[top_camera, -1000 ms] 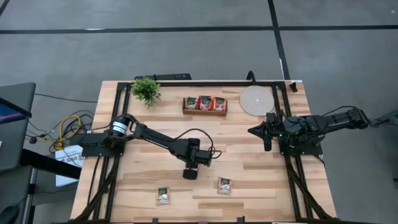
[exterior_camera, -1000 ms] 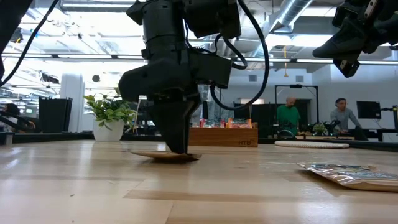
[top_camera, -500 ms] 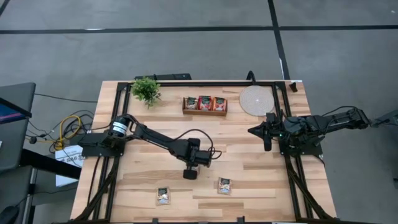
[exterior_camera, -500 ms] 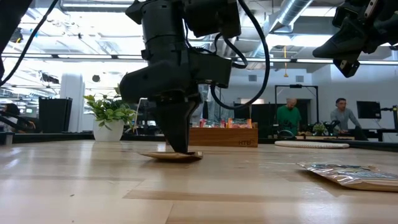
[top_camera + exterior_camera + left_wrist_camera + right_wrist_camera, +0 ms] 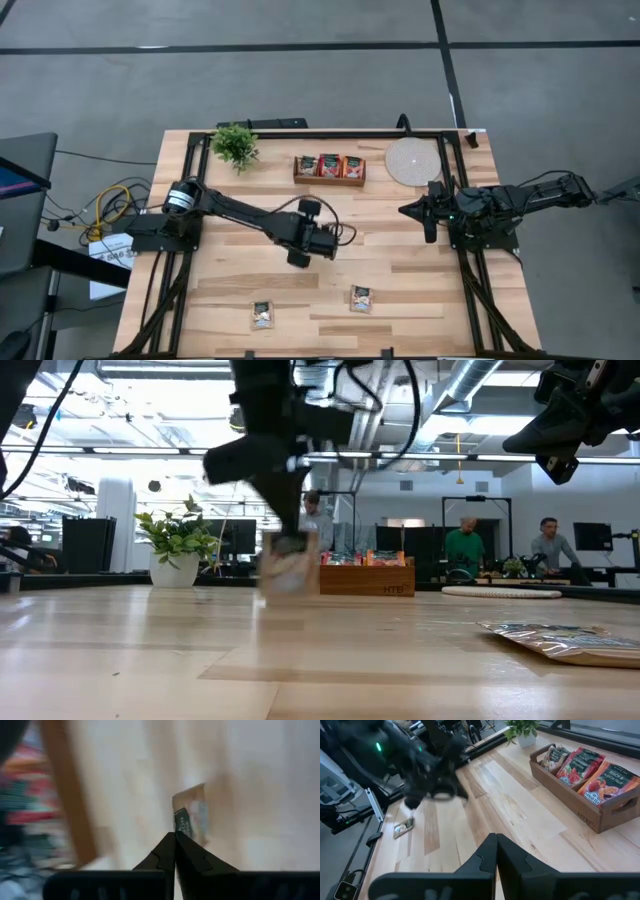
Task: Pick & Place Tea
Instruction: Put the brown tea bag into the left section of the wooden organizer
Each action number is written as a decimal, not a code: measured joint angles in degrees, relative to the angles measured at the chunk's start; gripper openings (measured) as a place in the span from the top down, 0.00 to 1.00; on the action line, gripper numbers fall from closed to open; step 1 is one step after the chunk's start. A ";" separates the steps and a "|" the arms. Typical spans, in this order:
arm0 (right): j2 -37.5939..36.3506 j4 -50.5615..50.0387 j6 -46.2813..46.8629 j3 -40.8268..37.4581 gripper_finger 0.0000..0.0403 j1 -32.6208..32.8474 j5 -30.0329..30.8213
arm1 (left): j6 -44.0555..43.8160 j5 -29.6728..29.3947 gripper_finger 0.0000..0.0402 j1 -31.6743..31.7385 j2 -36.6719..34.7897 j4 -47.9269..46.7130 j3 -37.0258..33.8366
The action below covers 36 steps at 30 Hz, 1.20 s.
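Tea sachets are what you are moving; notes run from the biggest item down.

Worktop: pale wood, framed by dark rails.

Left arm: you have it stretched from its base at the left edge out toward the middle, wrist bent down, short of the tray. The left gripper is closed on one sachet, pinched at its edge. In the low view that sachet hangs clear of the wood.

Right arm: folded at the right edge, beside the round pale disc. The right gripper is closed on nothing and well above the surface.

Wooden tray: at the far side, between the potted plant and the disc. It already holds green, red and orange sachets standing up.

Loose sachets: two lie flat near the front edge, a green-white one and another to its right, well apart.

Handling, as a guess: light, thin, crinkly foil-paper, floppy when held by one edge and likely to swing. Take a flat one at an edge or corner, since the face offers no purchase. Expect slip on the glossy wrap.
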 joint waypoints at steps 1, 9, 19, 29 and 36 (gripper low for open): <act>-0.02 0.00 0.00 0.00 1.00 -0.01 0.00 | 1.46 -1.78 1.00 0.67 -0.53 -0.27 0.59; 0.00 -0.01 0.00 0.00 1.00 -0.01 0.00 | 9.30 -10.51 1.00 10.10 -5.15 -0.95 0.94; 0.00 -0.03 -0.48 0.00 1.00 -0.01 0.74 | 17.55 -11.43 1.00 22.74 -8.91 2.09 0.96; -0.02 -0.58 -0.61 0.02 1.00 -0.01 3.23 | 25.52 -8.16 1.00 27.26 -8.89 9.09 0.96; -0.02 -0.73 -0.60 0.02 1.00 -0.01 3.23 | 25.55 -2.21 1.00 27.80 -8.90 9.62 0.96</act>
